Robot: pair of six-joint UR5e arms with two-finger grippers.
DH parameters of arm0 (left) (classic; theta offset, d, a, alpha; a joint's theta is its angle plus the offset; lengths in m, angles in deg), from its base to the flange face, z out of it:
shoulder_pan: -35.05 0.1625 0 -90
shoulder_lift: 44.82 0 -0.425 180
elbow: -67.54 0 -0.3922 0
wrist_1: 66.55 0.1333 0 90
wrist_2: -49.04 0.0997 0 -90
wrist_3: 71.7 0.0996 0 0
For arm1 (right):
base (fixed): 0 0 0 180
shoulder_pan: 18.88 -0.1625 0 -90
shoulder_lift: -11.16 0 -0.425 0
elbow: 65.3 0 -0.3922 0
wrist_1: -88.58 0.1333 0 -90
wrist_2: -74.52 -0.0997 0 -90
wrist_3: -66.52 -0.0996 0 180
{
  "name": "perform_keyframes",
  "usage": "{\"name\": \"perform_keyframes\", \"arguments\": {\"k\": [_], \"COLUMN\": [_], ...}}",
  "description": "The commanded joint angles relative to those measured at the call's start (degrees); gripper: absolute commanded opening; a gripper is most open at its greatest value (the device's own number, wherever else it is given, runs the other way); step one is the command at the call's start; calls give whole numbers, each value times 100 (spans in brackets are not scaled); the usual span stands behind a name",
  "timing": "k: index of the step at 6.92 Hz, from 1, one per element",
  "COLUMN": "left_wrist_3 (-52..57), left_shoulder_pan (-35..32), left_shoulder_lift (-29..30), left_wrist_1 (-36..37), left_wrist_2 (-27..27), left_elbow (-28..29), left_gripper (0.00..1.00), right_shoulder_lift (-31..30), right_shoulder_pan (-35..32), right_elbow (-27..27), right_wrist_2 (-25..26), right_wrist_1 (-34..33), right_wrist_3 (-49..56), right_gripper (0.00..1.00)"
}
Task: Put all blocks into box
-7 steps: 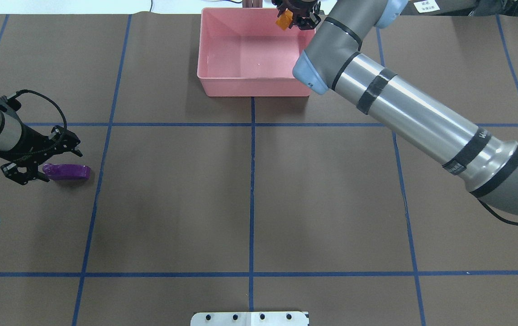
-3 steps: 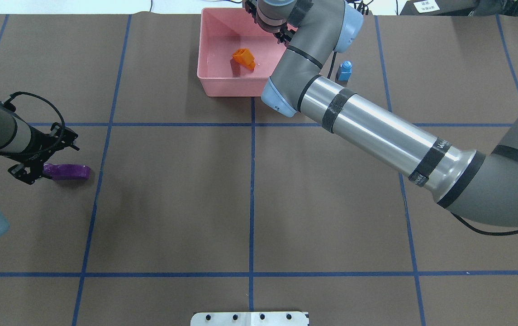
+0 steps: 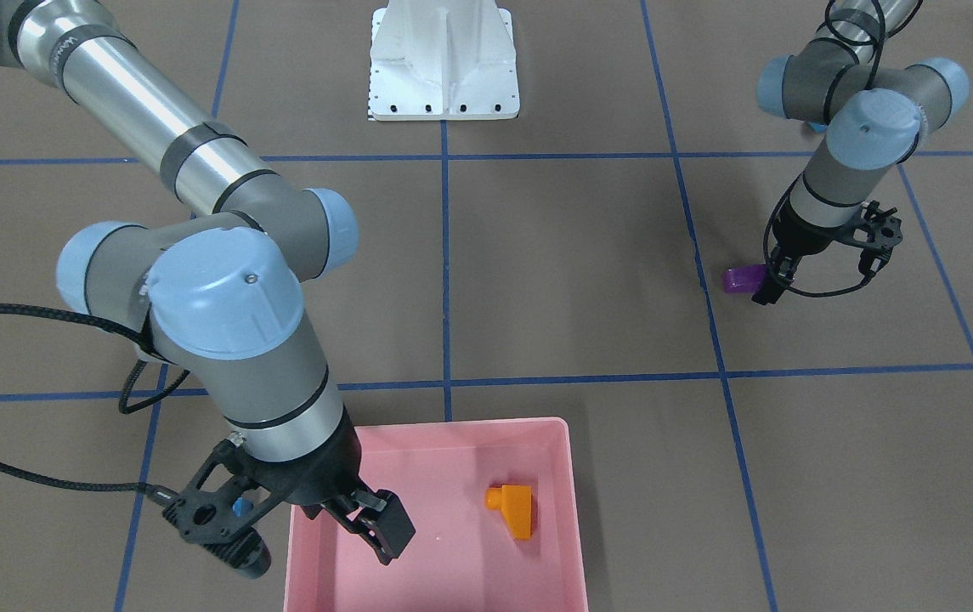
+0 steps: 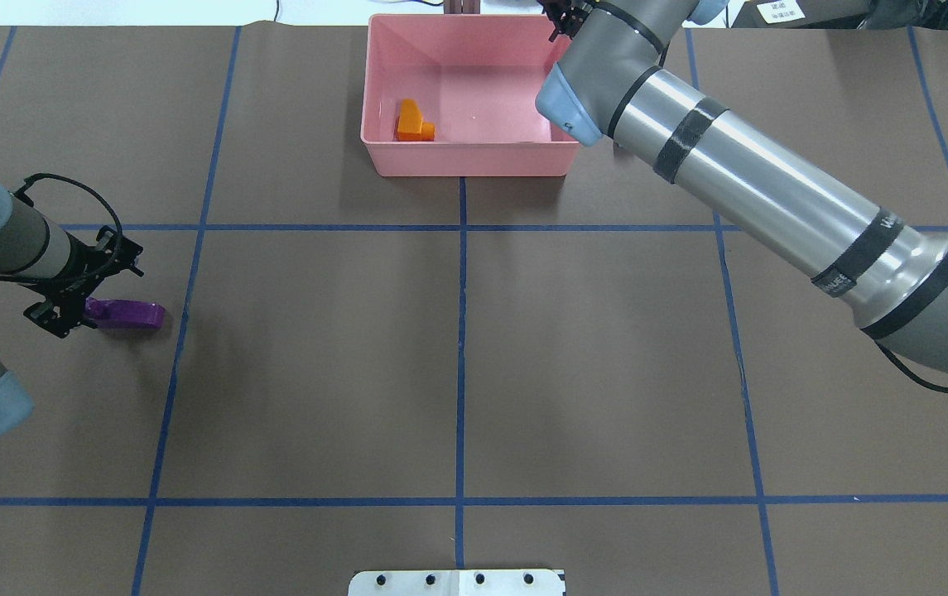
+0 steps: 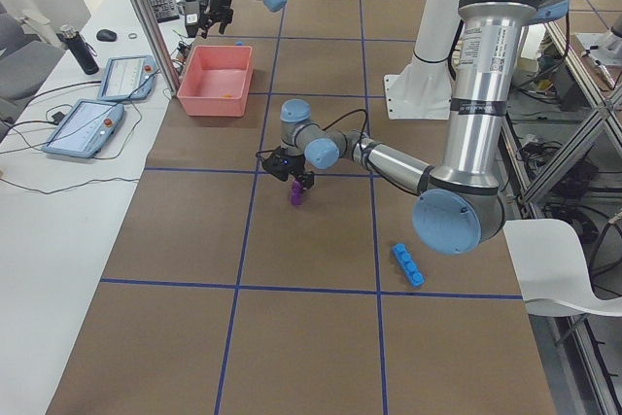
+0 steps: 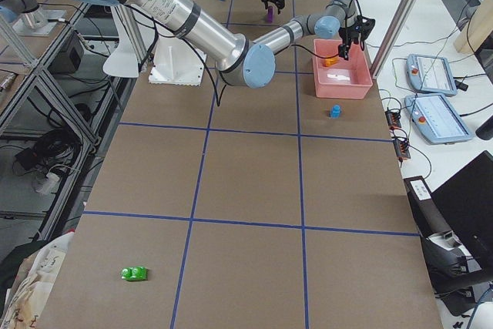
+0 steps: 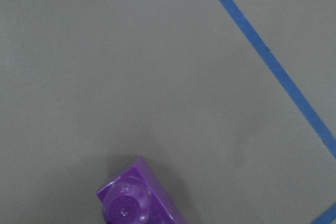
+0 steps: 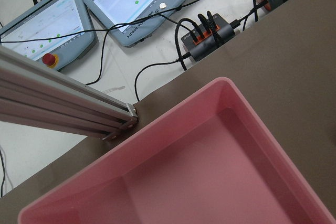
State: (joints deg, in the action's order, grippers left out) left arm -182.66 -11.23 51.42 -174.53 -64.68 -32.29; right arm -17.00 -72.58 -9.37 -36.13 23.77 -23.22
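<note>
Right gripper (image 3: 316, 544) hangs spread wide, empty, over box (image 4: 465, 159) wall; orange block (image 3: 513, 508) lies in box beside it. Left gripper (image 4: 68, 314) sits at purple block's (image 4: 130, 314) end, spread wide. Probably should centre jaws across block before squeezing.

A pink box (image 4: 465, 161) has a mostly bare floor; an orange block (image 4: 414, 122) lies only in its near left corner. The right arm (image 4: 755, 190) slants over the box's right wall, and the right gripper (image 3: 320, 557), fingers spread, straddles that wall's far end. Bare table (image 4: 316, 372) stretches from the box to the purple block (image 4: 130, 314) at the left, where the left gripper (image 4: 76, 316) crowds its left end.
</note>
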Motion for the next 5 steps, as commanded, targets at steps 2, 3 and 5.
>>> {"name": "perform_keyframes", "arguments": {"k": [2,3,5], "left_wrist_3": [-180,-302,-348], "left_shoulder_pan": [31,57,110], "left_shoulder_lift": [-44,-36,-27], "left_wrist_1": [94,94,120], "left_wrist_2": [95,104,139], "left_elbow": [43,52,69], "left_gripper": [95,91,46], "right_shoulder_lift": [-155,-260,-540], "right_shoulder_pan": [-89,-97,-325], "right_elbow": [233,295,244], "right_wrist_2": [-194,-202,-168], "right_wrist_1": [-58,-49,-40], "right_wrist_3": [123,132,786], "right_gripper": [100,100,100]}}
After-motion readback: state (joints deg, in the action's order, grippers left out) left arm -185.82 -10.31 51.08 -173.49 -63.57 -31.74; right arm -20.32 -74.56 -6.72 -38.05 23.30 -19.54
